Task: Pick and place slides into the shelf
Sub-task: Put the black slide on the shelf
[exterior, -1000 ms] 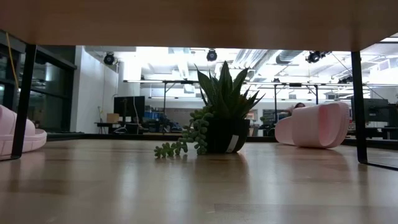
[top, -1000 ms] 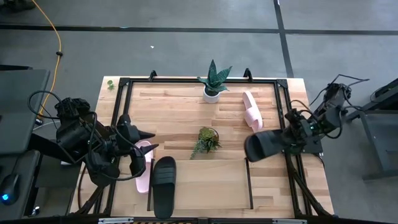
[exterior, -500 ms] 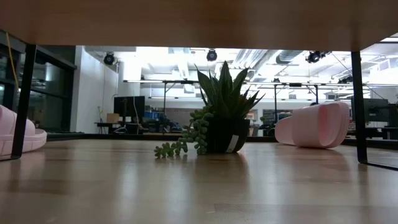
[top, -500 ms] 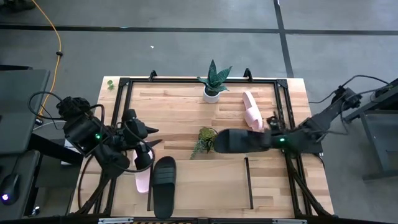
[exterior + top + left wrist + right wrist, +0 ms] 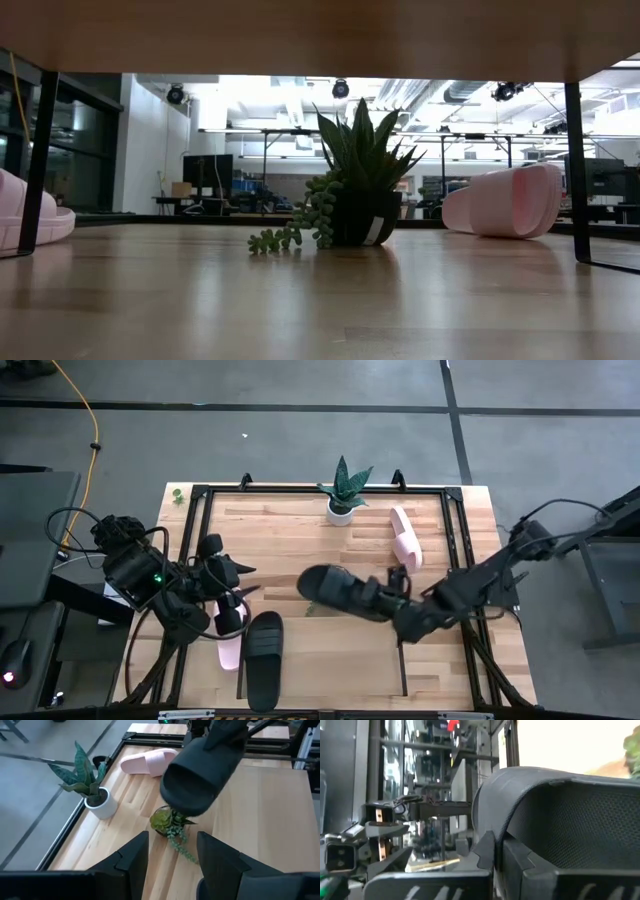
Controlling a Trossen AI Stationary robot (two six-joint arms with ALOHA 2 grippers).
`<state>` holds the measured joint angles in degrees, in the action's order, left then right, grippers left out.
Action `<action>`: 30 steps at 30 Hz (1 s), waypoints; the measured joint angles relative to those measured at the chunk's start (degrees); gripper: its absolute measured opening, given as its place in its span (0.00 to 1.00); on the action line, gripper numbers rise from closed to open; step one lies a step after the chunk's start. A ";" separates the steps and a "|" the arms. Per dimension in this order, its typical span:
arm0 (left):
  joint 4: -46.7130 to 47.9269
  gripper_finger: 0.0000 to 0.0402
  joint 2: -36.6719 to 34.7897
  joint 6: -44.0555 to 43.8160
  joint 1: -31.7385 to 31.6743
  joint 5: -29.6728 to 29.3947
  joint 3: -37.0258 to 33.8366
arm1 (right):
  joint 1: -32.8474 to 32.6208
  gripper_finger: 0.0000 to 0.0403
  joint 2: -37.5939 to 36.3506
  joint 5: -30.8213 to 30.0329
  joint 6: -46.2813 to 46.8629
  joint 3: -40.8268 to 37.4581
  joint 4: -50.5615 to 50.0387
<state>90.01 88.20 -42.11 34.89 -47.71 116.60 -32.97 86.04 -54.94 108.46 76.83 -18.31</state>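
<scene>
My right gripper [image 5: 392, 608] is over the table's middle, shut on a matte black slide [image 5: 335, 588] held in the air above the small trailing plant [image 5: 172, 822]. The second black slide [image 5: 265, 660] lies flat on the shelf board [image 5: 330, 650], beside its left black panel. One pink slide [image 5: 229, 640] lies just left of that panel, under my open left gripper [image 5: 238, 598], which touches nothing. The other pink slide [image 5: 403, 538] lies on its side near the table's far right. In the low view it [image 5: 505, 200] rests on its edge. My right gripper pinches the black slide at the end nearest the arm [image 5: 520, 845], the two fingers [image 5: 485, 852] closed on its rim. The fingers come level from the table's right side, along the slide. It is lifted clear and sticks out toward the left arm [image 5: 202, 770].
A spiky plant in a white pot [image 5: 343, 495] stands at the far edge. Black frame rails [image 5: 455, 540] run around the plank tabletop. The shelf's right panel [image 5: 400, 650] stands below the right arm. Bare shelf board lies between the black slide and that panel.
My right arm has reached from the table's right edge toward the left, carrying the black slide across to the middle, above the trailing plant; the slide has turned to point left and far. My left gripper has shifted slightly above the near-left pink slide.
</scene>
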 joint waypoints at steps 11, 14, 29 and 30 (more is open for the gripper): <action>0.00 0.38 0.00 2.92 0.00 0.62 0.00 | -2.03 0.00 17.29 -1.01 12.07 21.96 -15.56; 0.00 0.38 0.00 3.30 0.00 0.59 0.00 | -3.82 0.00 20.61 -1.10 18.59 28.37 -26.50; 0.00 0.38 0.02 3.32 0.00 0.14 0.00 | -5.63 0.00 29.52 0.55 23.04 43.70 -42.68; 0.00 0.38 0.02 3.31 0.00 0.14 0.00 | -5.64 0.00 29.66 0.70 23.02 43.70 -42.68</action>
<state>90.01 88.23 -38.80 34.89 -47.57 116.60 -38.61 115.71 -54.24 131.48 120.53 -60.99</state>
